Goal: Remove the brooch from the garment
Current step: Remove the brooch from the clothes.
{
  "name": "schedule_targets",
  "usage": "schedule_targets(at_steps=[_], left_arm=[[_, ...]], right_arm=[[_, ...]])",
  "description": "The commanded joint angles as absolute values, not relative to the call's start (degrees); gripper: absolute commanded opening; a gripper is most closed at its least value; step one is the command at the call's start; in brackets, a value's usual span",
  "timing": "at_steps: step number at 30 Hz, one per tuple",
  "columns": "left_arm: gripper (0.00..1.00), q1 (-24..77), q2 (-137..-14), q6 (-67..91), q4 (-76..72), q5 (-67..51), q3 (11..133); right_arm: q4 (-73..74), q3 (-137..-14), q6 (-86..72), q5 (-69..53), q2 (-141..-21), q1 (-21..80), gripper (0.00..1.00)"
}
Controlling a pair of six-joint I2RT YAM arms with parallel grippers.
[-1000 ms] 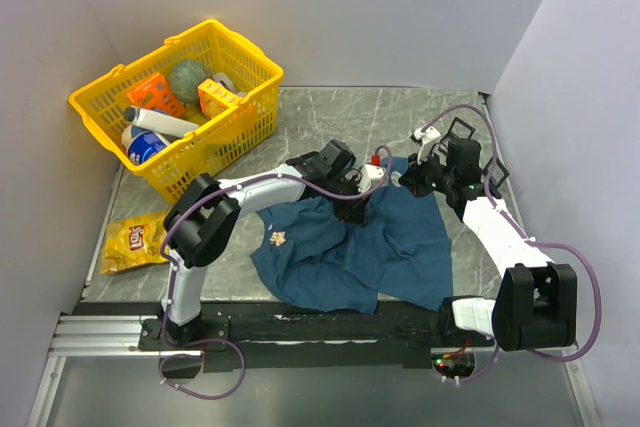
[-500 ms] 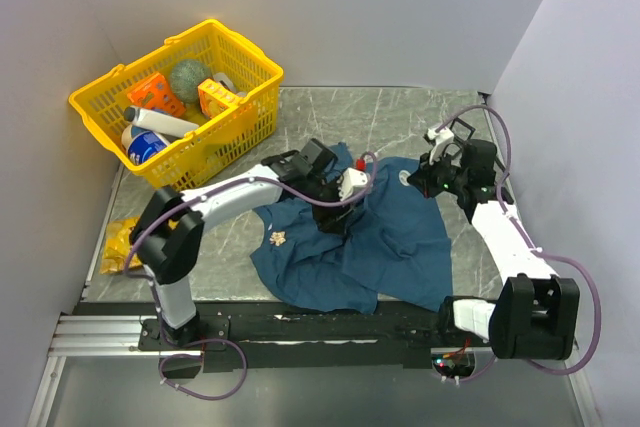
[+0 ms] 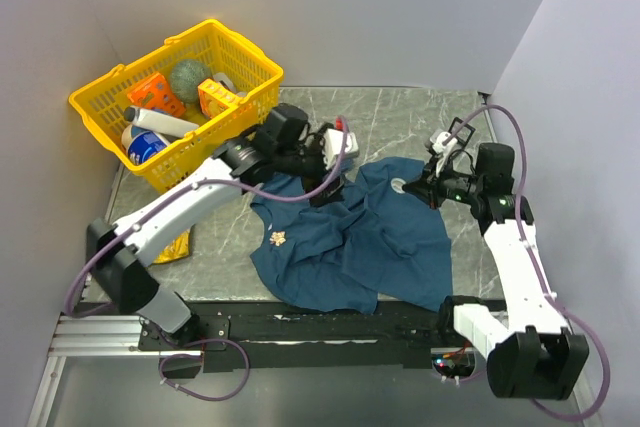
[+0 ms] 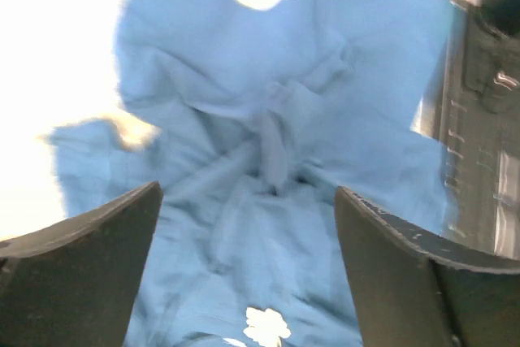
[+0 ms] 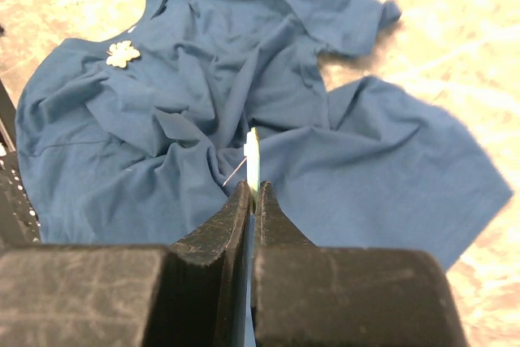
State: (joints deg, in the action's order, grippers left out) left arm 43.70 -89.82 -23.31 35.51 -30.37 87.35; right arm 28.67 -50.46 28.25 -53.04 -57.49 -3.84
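Observation:
The garment (image 3: pixel 385 237), a wrinkled dark blue shirt, lies spread on the table in front of both arms. A gold flower-shaped brooch (image 3: pixel 278 239) (image 5: pixel 122 53) (image 4: pixel 266 327) sits on its left part. My right gripper (image 3: pixel 420 185) (image 5: pixel 253 188) hovers over the shirt's far right edge. It is shut on a thin pale brooch (image 5: pixel 253 152), which I see edge-on with its pin sticking out. My left gripper (image 3: pixel 335 145) (image 4: pixel 248 188) hangs open above the shirt's (image 4: pixel 276 119) far edge, with nothing between its fingers.
A yellow basket (image 3: pixel 100 117) holding several groceries stands at the back left, close to the left arm. A yellow snack bag (image 3: pixel 178 245) lies at the left, mostly hidden under that arm. Walls close in the table at the back and on both sides.
My left gripper opened, let go of the cloth and rose back toward the basket. The bunched cloth stayed wrinkled. My right gripper rose, staying shut on the pale brooch.

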Motion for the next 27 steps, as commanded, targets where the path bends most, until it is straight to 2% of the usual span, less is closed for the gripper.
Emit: schedule_targets(at_steps=[1, 2, 5, 9, 11, 16, 20, 27], left_arm=[[0.96, 43.8, -79.8, -17.9, 16.7, -18.2, 79.6], [0.96, 43.8, -78.3, -17.8, 13.4, -17.3, 79.5], [0.96, 43.8, -80.2, -15.6, 16.8, -12.5, 86.3], [0.96, 43.8, -80.1, -7.8, 14.7, -3.0, 87.4], [0.96, 43.7, -80.9, -8.3, 15.3, -3.8, 88.4], [0.96, 43.8, -80.1, -11.4, 14.2, -11.9, 82.6], [0.96, 43.8, -81.4, -18.7, 18.9, -30.1, 80.2], [0.96, 43.9, -85.4, -23.0, 24.3, -48.1, 80.5]], right_arm=[[28.7, -49.9, 30.4, -53.3, -53.6, -3.6, 0.00], [27.7, -49.4, 30.1, -53.5, -52.7, -3.7, 0.00], [26.5, -49.2, 28.4, -53.6, -52.5, -3.7, 0.00], [25.8, -49.3, 28.0, -53.7, -53.0, -3.6, 0.00], [25.7, -49.1, 28.1, -53.8, -53.2, -3.6, 0.00], [29.1, -52.1, 27.9, -56.7, -54.3, -2.9, 0.00], [35.9, -55.4, 30.9, -62.4, -55.9, -1.7, 0.00], [41.7, -53.5, 35.0, -66.9, -53.8, -1.8, 0.00]])
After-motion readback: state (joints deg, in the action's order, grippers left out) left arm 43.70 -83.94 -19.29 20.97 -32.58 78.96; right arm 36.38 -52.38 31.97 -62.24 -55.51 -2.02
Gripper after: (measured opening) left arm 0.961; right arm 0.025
